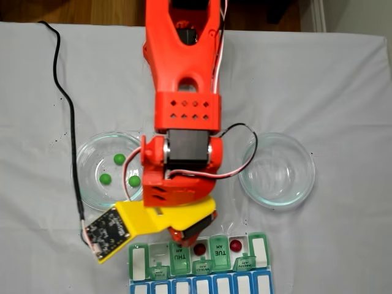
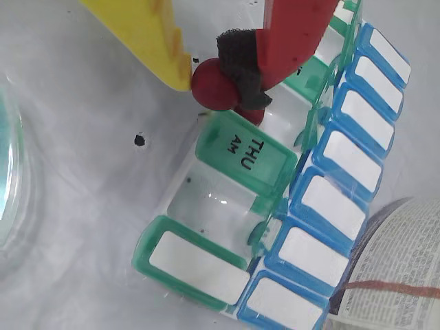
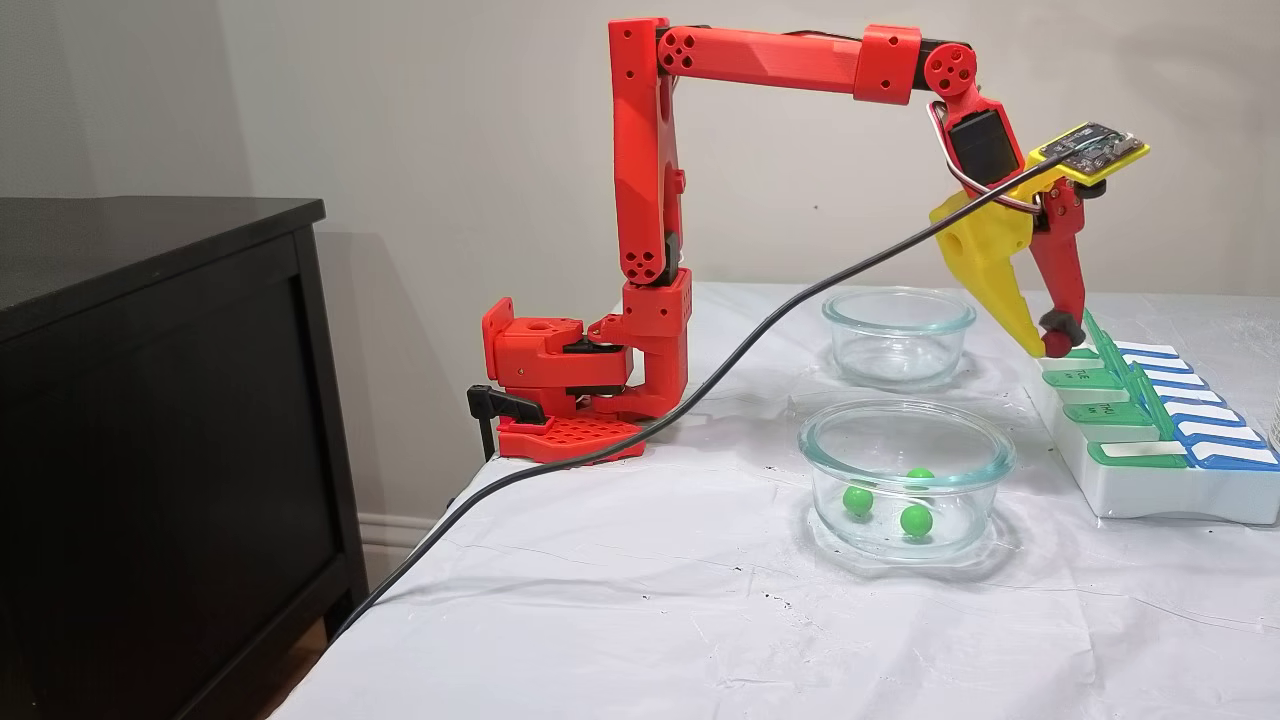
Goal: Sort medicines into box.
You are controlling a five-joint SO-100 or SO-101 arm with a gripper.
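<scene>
Printed paper point(image 2: 392, 275) is lying at the lower right corner of the wrist view, just beside the blue-lidded row of the pill organizer point(image 2: 227, 206). Nearer cells are standing with green lids raised; the THU lid point(image 2: 242, 152) is lying shut over its cell, and a small black speck point(image 2: 139, 141) is sitting on the white cloth point(image 2: 82, 137) beside the organizer.

Gripper point(image 2: 216, 75) is hanging just past the THU lid, over the organizer's green row. Its yellow finger point(image 2: 148, 34) and red finger point(image 2: 292, 34), the latter wearing a dark pad point(image 2: 240, 62), are pinching one red ball point(image 2: 214, 84) between them, closed down to the ball's width. A second red ball point(image 2: 251, 115) is peeking out below the pad, lying in a cell.

In a fixed view from above, two red balls are resting in open cells, one point(image 1: 199, 248) next to the THU lid, the other point(image 1: 236, 246) beside the TUE lid. Left of the arm, a glass dish point(image 1: 92, 177) is holding three green balls point(image 1: 119, 158), point(image 1: 105, 179), point(image 1: 133, 180). Right of the arm, another glass dish point(image 1: 277, 169) is standing well apart from the first. A black cable point(image 1: 67, 104) is running across the cloth to the circuit board point(image 1: 107, 229) on the yellow finger.

In a fixed view from the side, a dark cabinet point(image 3: 150, 400) is standing beside the table, with the arm's base point(image 3: 560, 390) clamped at the table edge.
</scene>
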